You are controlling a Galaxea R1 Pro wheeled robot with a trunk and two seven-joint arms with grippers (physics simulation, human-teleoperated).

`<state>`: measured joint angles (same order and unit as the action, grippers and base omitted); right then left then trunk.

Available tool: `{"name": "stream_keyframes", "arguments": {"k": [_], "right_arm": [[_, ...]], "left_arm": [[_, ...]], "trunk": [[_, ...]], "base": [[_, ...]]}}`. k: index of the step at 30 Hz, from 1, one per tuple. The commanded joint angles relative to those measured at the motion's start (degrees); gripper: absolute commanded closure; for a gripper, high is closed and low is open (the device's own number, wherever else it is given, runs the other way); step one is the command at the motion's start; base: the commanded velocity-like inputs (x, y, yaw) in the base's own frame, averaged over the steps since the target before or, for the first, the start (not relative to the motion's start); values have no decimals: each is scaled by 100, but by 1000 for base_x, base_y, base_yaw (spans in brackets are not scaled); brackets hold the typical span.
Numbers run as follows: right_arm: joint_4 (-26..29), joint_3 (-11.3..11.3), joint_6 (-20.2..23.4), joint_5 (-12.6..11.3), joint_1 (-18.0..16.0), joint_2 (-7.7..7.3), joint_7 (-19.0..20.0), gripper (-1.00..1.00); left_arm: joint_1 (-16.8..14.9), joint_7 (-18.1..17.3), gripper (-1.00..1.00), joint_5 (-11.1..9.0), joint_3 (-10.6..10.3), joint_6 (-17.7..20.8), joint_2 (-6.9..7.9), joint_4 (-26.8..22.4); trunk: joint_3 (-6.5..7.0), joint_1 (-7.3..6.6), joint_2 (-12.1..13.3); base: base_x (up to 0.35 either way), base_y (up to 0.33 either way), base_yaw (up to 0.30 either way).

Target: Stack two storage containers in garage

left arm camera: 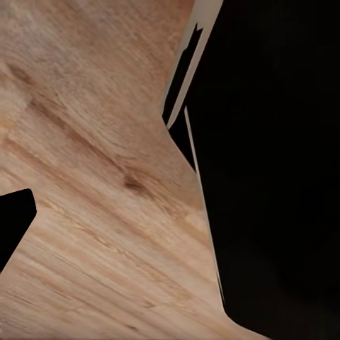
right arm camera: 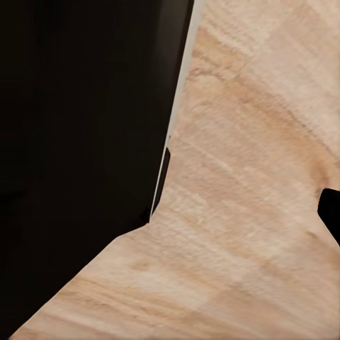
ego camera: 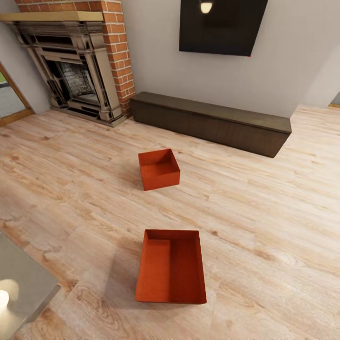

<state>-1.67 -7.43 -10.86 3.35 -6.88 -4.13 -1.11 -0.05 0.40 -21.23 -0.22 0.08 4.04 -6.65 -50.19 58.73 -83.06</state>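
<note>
The head view looks down on the living room's light wood plank flooring [ego camera: 264, 222]. At far left a red brick fireplace [ego camera: 85, 71] stands against the wall, and at the lower left corner sits a pale grey glossy surface [ego camera: 23, 283] (what it belongs to cannot be told). Moving right, the 2 storage containers rest on the planks, well apart from each other: the nearer container [ego camera: 171, 273] lies open side up close to the bottom of the view, and the farther container [ego camera: 159, 169] sits beyond it, toward the long dark low bench [ego camera: 212, 123] that runs along the wall. Above the bench hangs the black wall TV [ego camera: 222, 26].

In each wrist view a large black shape covers much of the frame, with wood planks beyond it. A small dark piece [left arm camera: 13, 219] juts in at the edge of the left wrist picture and another [right arm camera: 331, 212] in the right one (whether these are fingertips is unclear). So neither claw's state can be told, nor where the containers lie relative to either claw.
</note>
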Motion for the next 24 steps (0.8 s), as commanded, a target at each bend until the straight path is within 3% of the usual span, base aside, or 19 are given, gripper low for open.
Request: {"name": "stream_keyframes", "arguments": {"k": [1,24], "right_arm": [[-18,-21,-30,35,-7,0,-12,-100],[-18,-21,-30,35,-7,0,-12,-100]], "left_arm": [[-2,4,-100,-30,-5,1,0,-3],[0,4,-100,-30,-5,1,0,-3]], "trunk": [[-13,0,-2],[-225,0,-2]], "base": [[0,0,0],[0,0,0]]}}
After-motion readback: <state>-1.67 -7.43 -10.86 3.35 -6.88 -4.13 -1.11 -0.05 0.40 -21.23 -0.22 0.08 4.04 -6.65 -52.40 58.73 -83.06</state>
